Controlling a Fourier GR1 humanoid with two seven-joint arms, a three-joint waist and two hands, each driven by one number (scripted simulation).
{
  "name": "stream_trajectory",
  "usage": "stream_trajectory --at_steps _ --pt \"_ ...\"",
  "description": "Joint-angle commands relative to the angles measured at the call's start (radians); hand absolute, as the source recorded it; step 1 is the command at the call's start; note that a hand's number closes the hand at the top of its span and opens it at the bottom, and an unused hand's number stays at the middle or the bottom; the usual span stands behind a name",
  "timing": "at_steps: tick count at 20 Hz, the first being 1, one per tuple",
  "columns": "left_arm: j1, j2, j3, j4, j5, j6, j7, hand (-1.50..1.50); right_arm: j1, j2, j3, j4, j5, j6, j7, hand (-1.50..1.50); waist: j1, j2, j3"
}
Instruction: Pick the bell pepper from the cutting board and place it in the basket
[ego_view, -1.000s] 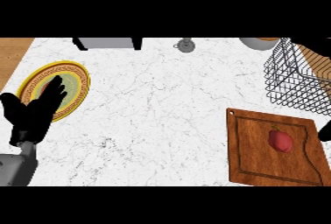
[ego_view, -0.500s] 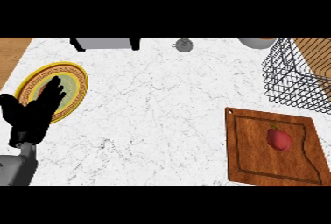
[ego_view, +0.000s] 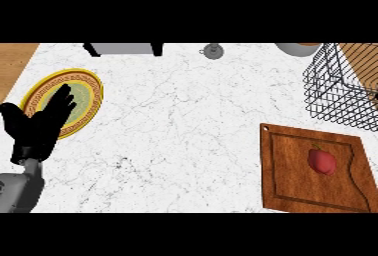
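A red bell pepper (ego_view: 322, 161) lies on the wooden cutting board (ego_view: 295, 190) at the lower right of the head view. The black wire basket (ego_view: 345, 90) stands at the right edge, just beyond the board. My left hand (ego_view: 37, 126) rests open at the far left, fingers up, over the edge of a yellow-rimmed plate (ego_view: 83, 90). It is far from the pepper. The right hand does not show.
A grey box (ego_view: 123, 48), a small grey knob-like object (ego_view: 212, 50) and a pale bowl (ego_view: 299, 48) sit along the counter's back edge. White marble counter lies between the plate and the board. Wood shows beyond the counter at the upper left.
The view has shifted slightly, so board, pepper and basket sit a bit further right and lower. The left hand has hardly moved.
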Motion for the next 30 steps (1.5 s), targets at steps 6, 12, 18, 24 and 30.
stream_trajectory --at_steps 6,12,18,24,30 --pt "-0.019 0.000 0.036 0.019 -0.017 -0.040 -0.013 0.00 0.095 0.222 0.165 0.154 0.340 -0.299 -0.278 -1.50 0.009 0.001 -0.001" --pt "-0.005 -0.052 0.053 0.054 -0.063 -0.043 -0.056 0.00 0.044 0.256 0.162 0.384 0.438 -0.375 -0.411 -1.50 0.007 0.001 -0.001" --pt "-0.045 -0.043 0.072 0.041 -0.063 -0.059 0.009 0.00 -0.033 0.187 0.130 0.626 0.465 -0.340 -0.516 -1.50 0.009 0.001 -0.001" --pt "-0.055 -0.074 0.098 0.008 -0.096 -0.067 0.058 0.00 -0.002 0.244 0.161 0.589 0.546 -0.338 -0.493 -1.50 0.004 0.000 -0.001" --pt "0.037 -0.117 0.088 -0.115 -0.130 -0.069 0.075 0.00 0.002 0.221 0.086 0.637 0.533 -0.331 -0.605 -1.50 0.009 -0.001 -0.001"
